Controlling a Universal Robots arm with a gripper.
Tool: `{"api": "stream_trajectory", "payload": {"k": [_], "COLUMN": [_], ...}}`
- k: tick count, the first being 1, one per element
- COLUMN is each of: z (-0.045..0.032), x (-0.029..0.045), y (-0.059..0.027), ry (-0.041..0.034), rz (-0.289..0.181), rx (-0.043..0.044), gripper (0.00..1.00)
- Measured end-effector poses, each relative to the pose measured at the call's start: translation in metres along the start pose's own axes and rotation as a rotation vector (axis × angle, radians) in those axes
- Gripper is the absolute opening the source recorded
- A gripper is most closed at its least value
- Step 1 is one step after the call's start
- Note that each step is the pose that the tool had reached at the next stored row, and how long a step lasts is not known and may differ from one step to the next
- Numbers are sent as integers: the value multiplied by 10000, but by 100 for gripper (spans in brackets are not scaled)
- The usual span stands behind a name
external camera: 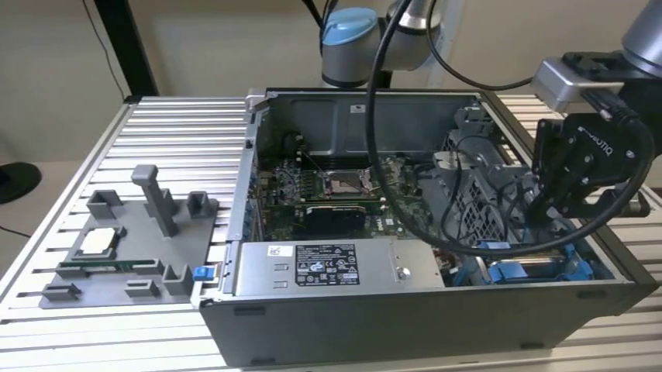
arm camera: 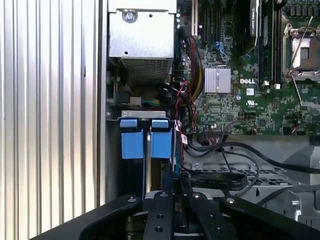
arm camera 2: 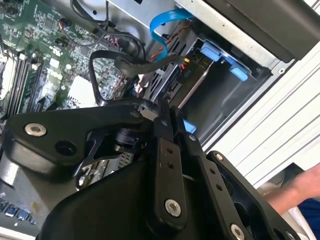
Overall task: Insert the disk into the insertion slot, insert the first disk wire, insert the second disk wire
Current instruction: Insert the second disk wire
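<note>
gripper (arm camera: 176, 192) fingers pressed together, nothing seen pinched | insertion slot (arm camera: 131, 172) at its 11 o'clock in the first wrist view, just beside the tips | blue carrier tabs (arm camera: 145, 137) seated there, disk hidden behind | bay's long axis 12–6

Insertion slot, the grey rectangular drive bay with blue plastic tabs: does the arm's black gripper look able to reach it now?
Probably yes. The black gripper is close to the grey drive bay, and the black cables lie beside its blue plastic tabs, not across them.
</note>
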State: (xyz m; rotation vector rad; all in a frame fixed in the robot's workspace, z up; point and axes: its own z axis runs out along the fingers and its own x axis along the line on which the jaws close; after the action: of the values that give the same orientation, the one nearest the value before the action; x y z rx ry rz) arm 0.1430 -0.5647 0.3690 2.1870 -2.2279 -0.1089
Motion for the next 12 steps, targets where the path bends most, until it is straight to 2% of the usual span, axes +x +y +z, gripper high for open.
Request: {"api": "stream_trajectory", "payload": {"k": [3, 8, 12], "z": [28, 76, 83], "x": [23, 44, 45], "y": [1, -2, -3], "ry": [-3, 49, 56], "rz": [-4, -13, -19], "rx": [91, 99, 108], "gripper": [0, 0, 0]}}
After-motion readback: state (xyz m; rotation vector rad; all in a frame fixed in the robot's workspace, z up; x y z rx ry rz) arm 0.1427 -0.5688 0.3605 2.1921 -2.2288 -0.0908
